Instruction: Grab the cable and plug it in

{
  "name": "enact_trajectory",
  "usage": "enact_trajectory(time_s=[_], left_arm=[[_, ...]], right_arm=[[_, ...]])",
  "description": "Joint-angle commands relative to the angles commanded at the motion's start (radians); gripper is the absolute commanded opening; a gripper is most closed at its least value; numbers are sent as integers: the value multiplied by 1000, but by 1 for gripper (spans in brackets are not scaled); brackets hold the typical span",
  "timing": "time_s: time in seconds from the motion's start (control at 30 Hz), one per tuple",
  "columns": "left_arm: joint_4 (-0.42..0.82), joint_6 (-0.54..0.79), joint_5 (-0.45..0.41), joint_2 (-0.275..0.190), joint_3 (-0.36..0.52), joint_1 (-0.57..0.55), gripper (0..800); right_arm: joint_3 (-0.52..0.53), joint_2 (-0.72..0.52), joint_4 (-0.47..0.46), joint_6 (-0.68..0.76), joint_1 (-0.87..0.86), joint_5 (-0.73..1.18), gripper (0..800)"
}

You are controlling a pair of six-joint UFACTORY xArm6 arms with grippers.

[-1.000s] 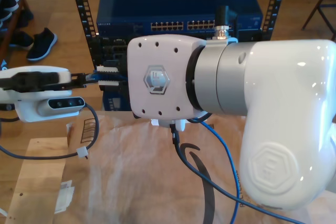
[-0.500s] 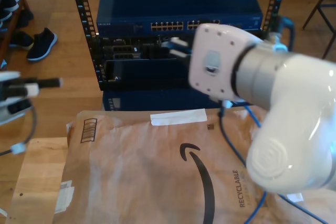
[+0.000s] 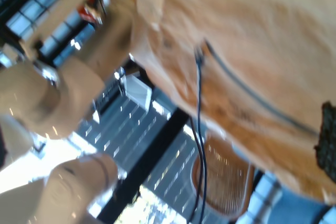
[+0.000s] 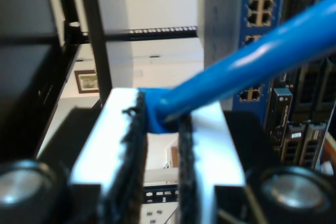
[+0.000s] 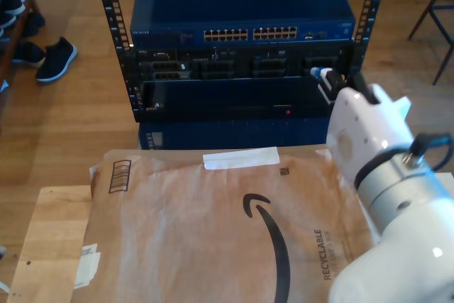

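My second gripper [image 4: 160, 145] is clamped on the cable [image 4: 247, 66] just in front of the blue switch [image 5: 241, 33] in the rack [image 5: 106, 26], while my first gripper's jaws stand wide open.

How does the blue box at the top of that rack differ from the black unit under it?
The blue box has a bright blue face; the black unit is dark. The blue box carries two long double rows of sockets, the black unit a few separate small clusters. Both sit in the same rack, facing the exterior view.
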Motion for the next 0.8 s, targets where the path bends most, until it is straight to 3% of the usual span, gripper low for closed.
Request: enact_trajectory(time_s=[0.13, 0.27, 0.47, 0.57, 0.67, 0.8], left_arm=[[137, 203, -11, -132, 117, 60, 799], [206, 376, -104, -218, 232, 178, 799], [416, 614, -364, -293, 470, 381, 799], [459, 718, -512, -299, 548, 516, 799], [459, 810, -585, -301, 601, 606, 799], [454, 830, -652, -307, 641, 661, 799]], right_arm=[[-112, 236, 121, -84, 118, -264, 33], [-187, 339, 222, -89, 129, -316, 23], [-262, 396, 270, -92, 129, -316, 17], [-267, 397, 273, -101, 127, -316, 16], [-270, 397, 273, -106, 126, -315, 14], [-273, 402, 273, -104, 124, -313, 10]])
